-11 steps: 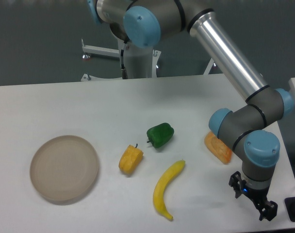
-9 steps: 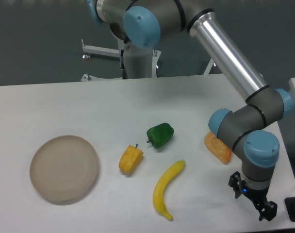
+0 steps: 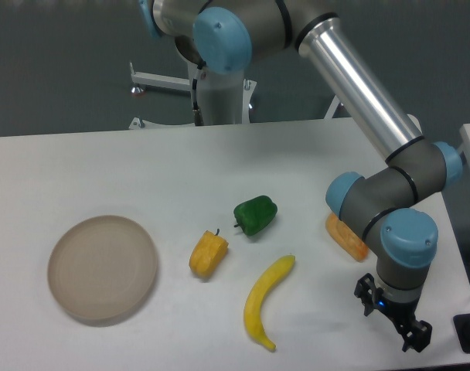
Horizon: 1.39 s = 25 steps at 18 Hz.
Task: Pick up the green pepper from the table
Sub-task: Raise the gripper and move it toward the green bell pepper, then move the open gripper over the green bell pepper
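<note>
The green pepper [image 3: 256,214] is small, glossy and dark green, and lies on the white table [image 3: 181,162] near its middle. My gripper [image 3: 391,318] hangs low over the table's front right corner, well to the right of and nearer the camera than the pepper. Its two black fingers stand apart with nothing between them.
A yellow-orange pepper [image 3: 208,253] lies just left of and in front of the green one. A banana [image 3: 264,300] lies in front of it. An orange piece of food [image 3: 345,236] lies partly behind my arm's wrist. A round beige plate [image 3: 103,267] sits at the left.
My arm and gripper have shifted a little to the left, toward the table's middle. The objects on the table have not moved.
</note>
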Available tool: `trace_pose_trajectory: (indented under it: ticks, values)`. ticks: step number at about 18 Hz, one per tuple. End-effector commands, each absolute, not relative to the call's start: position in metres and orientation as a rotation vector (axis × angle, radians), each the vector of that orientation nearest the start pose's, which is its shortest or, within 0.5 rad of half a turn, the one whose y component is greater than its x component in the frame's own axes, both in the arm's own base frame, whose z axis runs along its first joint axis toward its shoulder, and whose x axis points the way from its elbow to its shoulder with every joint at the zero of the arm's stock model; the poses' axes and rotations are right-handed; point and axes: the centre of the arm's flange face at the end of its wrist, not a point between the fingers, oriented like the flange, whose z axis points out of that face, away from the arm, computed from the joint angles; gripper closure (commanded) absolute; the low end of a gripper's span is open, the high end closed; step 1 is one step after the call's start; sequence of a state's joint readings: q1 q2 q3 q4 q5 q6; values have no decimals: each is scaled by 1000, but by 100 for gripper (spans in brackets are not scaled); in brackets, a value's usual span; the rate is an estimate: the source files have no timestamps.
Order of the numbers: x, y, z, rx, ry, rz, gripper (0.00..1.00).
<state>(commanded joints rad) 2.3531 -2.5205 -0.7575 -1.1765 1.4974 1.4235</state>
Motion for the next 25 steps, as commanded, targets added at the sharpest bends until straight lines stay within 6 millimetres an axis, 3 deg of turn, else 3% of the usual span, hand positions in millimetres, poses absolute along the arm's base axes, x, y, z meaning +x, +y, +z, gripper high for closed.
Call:
trace_pose_trajectory:
  ticks: [6, 11, 12, 13, 15, 19, 25]
  values:
    - [-476, 671, 309, -2778, 868, 130, 0]
    - [-450, 635, 317, -2770, 768, 0, 0]
    - [-444, 626, 318, -2771, 751, -23, 0]
    - [-440, 602, 322, -2768, 695, -67, 0]
    - [-431, 584, 322, -2753, 639, -124, 0]
    - [-408, 546, 311, -2755, 585, -209, 0]
    - [-377, 513, 292, -2767, 481, -330, 0]
